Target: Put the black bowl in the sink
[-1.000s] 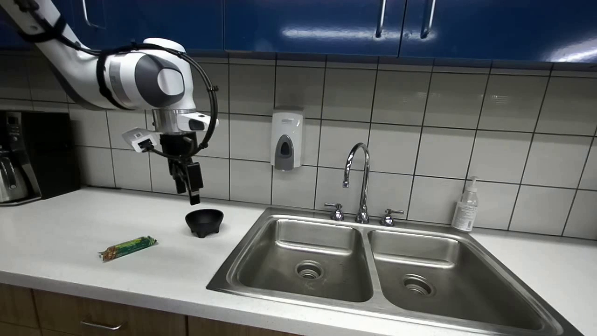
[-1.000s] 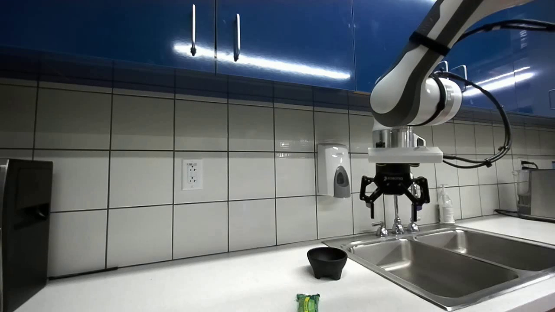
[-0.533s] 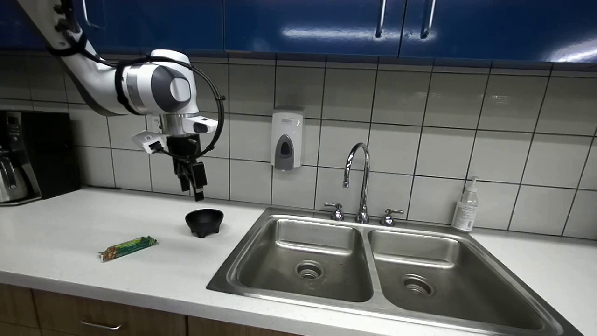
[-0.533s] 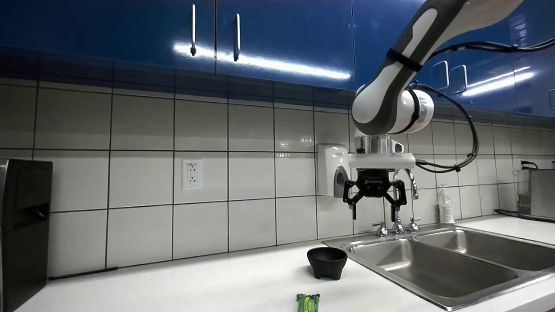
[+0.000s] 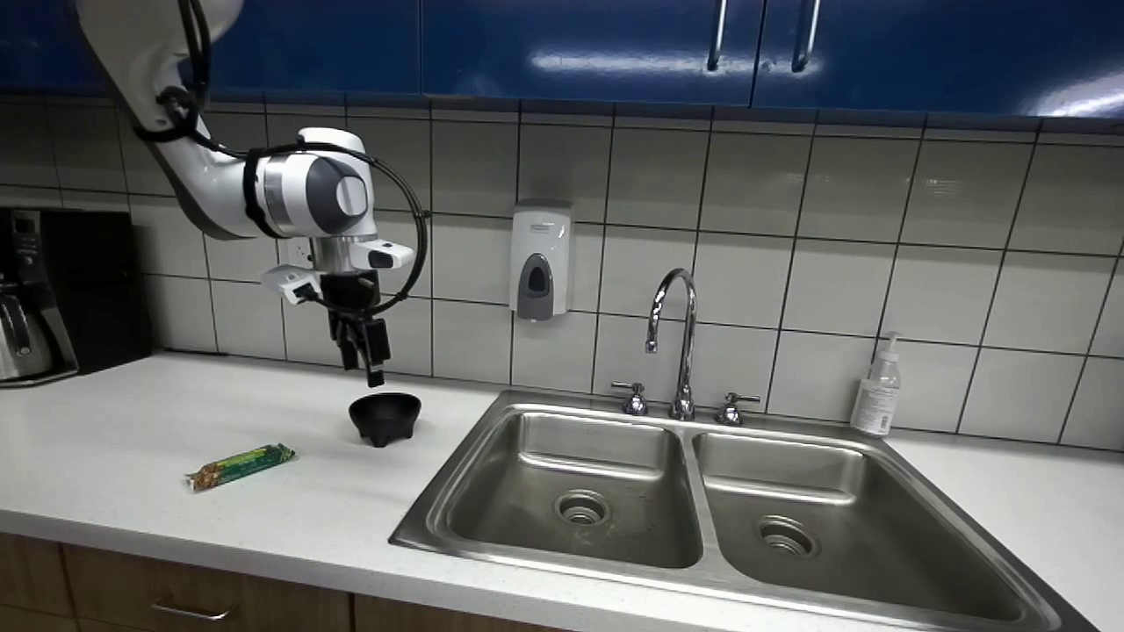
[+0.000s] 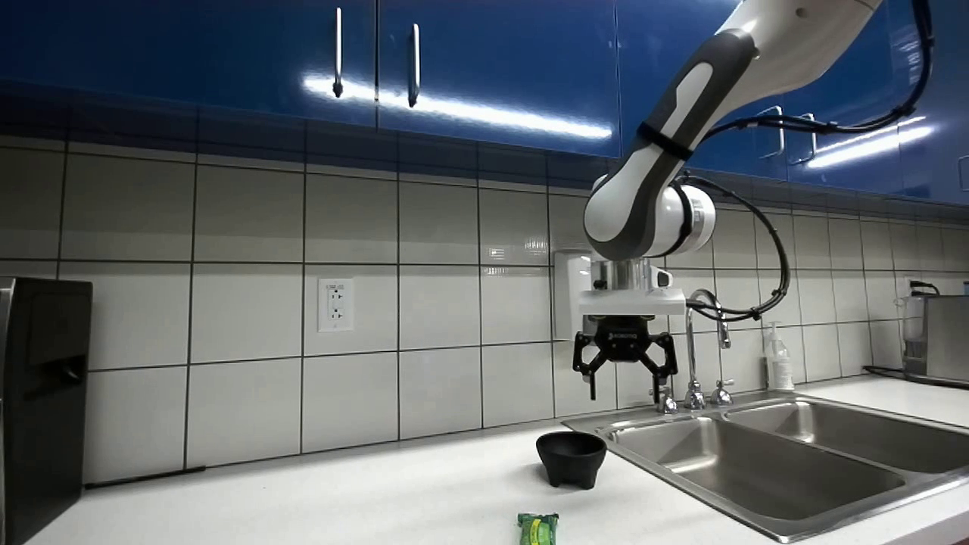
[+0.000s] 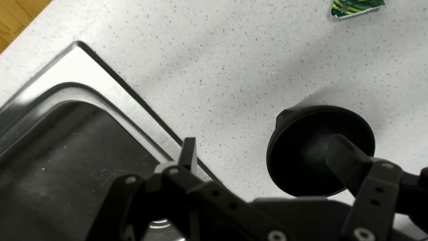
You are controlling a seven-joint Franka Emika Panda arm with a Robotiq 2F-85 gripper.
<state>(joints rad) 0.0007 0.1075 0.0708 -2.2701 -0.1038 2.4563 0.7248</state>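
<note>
The black bowl [image 5: 385, 423] stands upright on the white counter, left of the sink; it also shows in an exterior view [image 6: 571, 460]. My gripper [image 5: 363, 374] points down, open and empty, above the bowl. In an exterior view the gripper [image 6: 624, 397] is above and to the right of the bowl, apart from it. In the wrist view the bowl [image 7: 297, 160] is right of centre, partly hidden by one finger [image 7: 347, 160]; the other finger [image 7: 189, 154] overlaps the sink's edge. The stainless double-basin sink [image 5: 421, 518] shows its near basin in the wrist view [image 7: 67, 150].
A green-and-tan wrapped bar [image 5: 241, 467] lies on the counter in front of the bowl. A chrome faucet [image 5: 687, 342] stands behind the sink. A soap dispenser [image 5: 541, 263] hangs on the tiled wall. A coffee maker [image 5: 88, 290] stands at the far left; a pump bottle [image 5: 876, 391] stands behind the sink.
My arm has moved sideways toward the bowl, leftward in an exterior view, and is now a little lower there. The fingers stay open. The bowl and wrapped bar have not moved.
</note>
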